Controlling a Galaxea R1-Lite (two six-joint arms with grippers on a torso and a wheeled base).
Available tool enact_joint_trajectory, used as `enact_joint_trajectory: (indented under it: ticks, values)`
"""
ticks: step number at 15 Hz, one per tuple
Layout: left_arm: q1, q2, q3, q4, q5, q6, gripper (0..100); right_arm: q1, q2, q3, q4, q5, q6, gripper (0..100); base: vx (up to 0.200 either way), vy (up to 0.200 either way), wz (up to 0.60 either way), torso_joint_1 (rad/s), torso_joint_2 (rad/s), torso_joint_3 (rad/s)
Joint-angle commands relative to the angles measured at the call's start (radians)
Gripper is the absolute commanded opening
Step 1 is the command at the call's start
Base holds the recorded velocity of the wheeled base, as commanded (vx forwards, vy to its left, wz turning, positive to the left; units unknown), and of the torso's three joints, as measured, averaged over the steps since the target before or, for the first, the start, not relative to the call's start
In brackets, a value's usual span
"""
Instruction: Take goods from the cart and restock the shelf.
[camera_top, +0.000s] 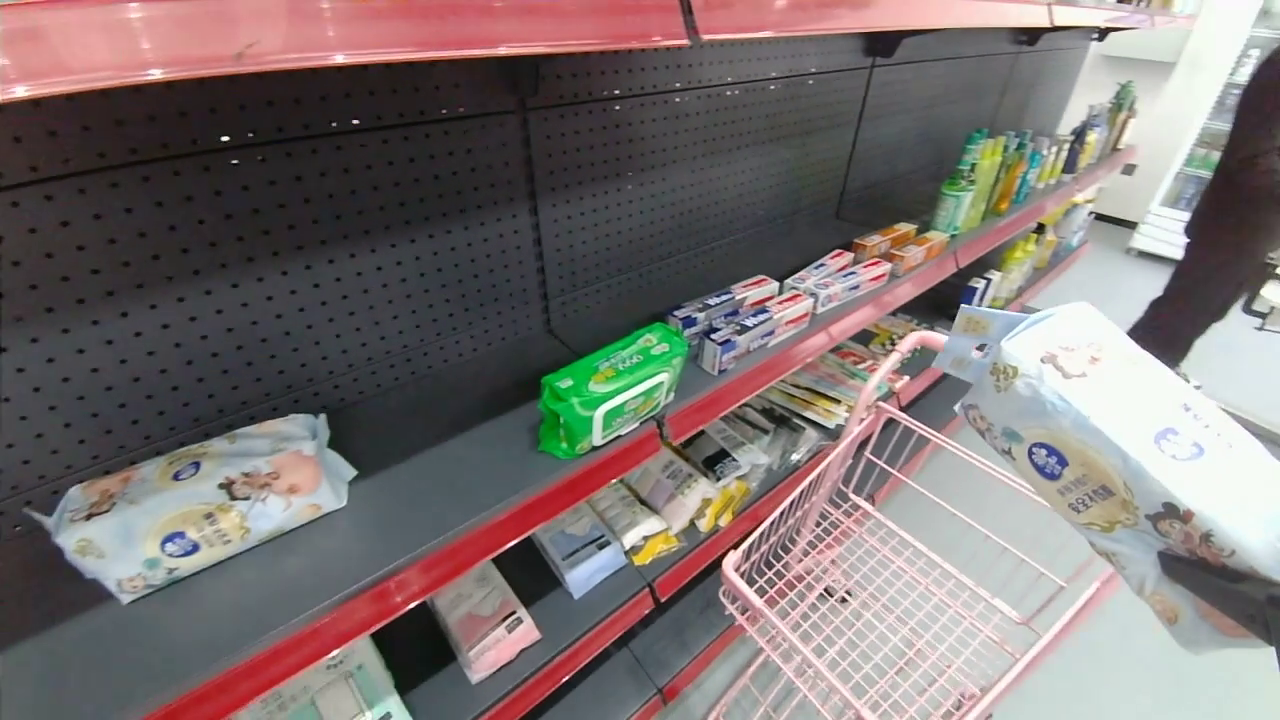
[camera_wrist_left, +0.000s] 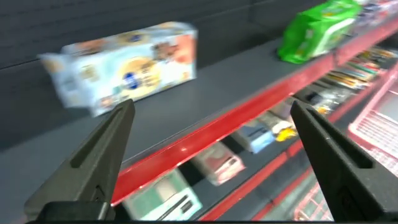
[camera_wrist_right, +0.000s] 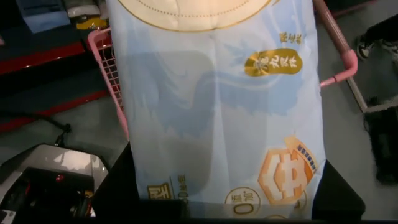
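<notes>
Shelf deck (camera_top: 420, 500): matt dk-grey, smooth, looks like painted metal; front strip (camera_top: 480, 540) glossy red w/ reflections. Top shelf (camera_top: 300, 40) also glossy red. Back panel (camera_top: 300, 230): matt black perforated sheet, prob. metal. Cart (camera_top: 900, 600): thin wire w/ smooth pink coating, slight sheen. Held pack (camera_top: 1100, 440): soft plastic film, crinkled, satin gloss; shelf pack (camera_top: 195, 500) same film. Green pack (camera_top: 612, 390): shinier film w/ smooth flap on front. Boxes (camera_top: 745, 315): card, semi-gloss print. Bottles (camera_top: 985, 180): plastic, glossy. Floor (camera_top: 1100, 680): smooth pale grey, low sheen. Left gripper (camera_wrist_left: 211, 115) fingers (camera_wrist_left: 93, 168): matt dark, plastic-looking.
</notes>
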Motion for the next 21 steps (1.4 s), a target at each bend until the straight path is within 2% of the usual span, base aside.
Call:
enact_joint_trajectory:
  ticks: [1, 13, 18, 21]
  values:
    - [0.000, 0.001, 0.000, -0.001, 0.002, 0.000, 100, 0.000, 0.010, 0.000, 0.000, 0.000, -0.001, 0, 0.000, 0.000, 0.60, 0.007, 0.00, 0.002]
    - [0.000, 0.001, 0.000, -0.001, 0.000, 0.000, 100, 0.000, 0.024, 0.000, -0.005, -0.005, -0.001, 0, 0.000, 0.000, 0.60, 0.002, 0.00, 0.001]
    - [0.000, 0.001, 0.000, -0.001, 0.000, 0.000, 100, 0.002, 0.012, 0.000, -0.020, 0.006, 0.014, 0, 0.000, 0.000, 0.00, 0.000, 0.00, 0.000]
    - [0.000, 0.001, 0.000, -0.001, 0.000, 0.000, 100, 0.002, 0.012, 0.026, -0.147, 0.051, 0.106, 0, 0.000, 0.000, 0.00, 0.000, 0.00, 0.000]
